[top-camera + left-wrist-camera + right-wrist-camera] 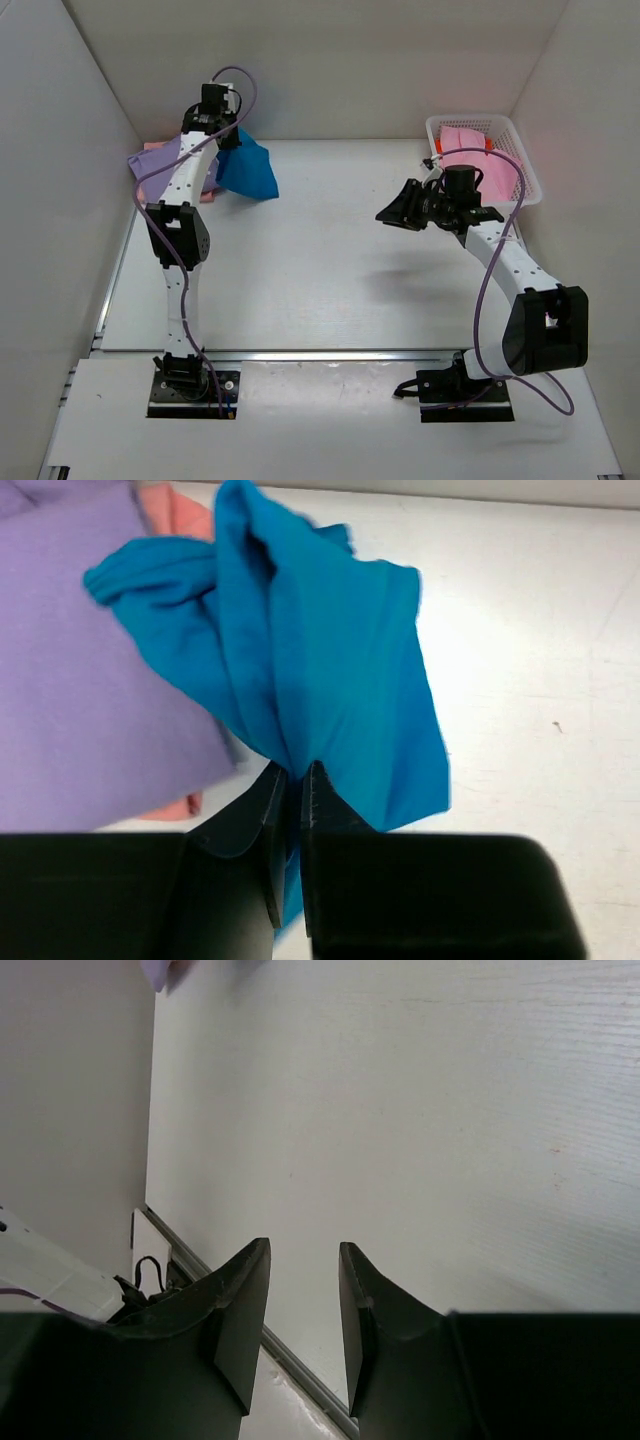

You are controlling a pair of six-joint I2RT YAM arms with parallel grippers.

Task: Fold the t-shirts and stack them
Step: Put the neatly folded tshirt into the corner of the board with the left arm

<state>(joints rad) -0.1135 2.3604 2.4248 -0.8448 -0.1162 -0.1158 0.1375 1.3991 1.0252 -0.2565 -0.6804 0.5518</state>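
Note:
My left gripper (293, 772) is shut on the bright blue t-shirt (320, 670), which hangs bunched from it above the far left of the table; it also shows in the top view (248, 168). A lavender t-shirt (150, 165) lies folded at the far left on a salmon one (158, 147); both show in the left wrist view, lavender (90, 680) over salmon (185, 515). My right gripper (400, 213) is open and empty, held above the table's right middle. A light pink t-shirt (470, 160) and a bit of orange one (437, 160) lie in the white mesh basket (528, 170).
White walls enclose the table on three sides. The table's near edge has a metal rail (300, 1375). The left arm's purple cable (245, 95) loops near the back wall.

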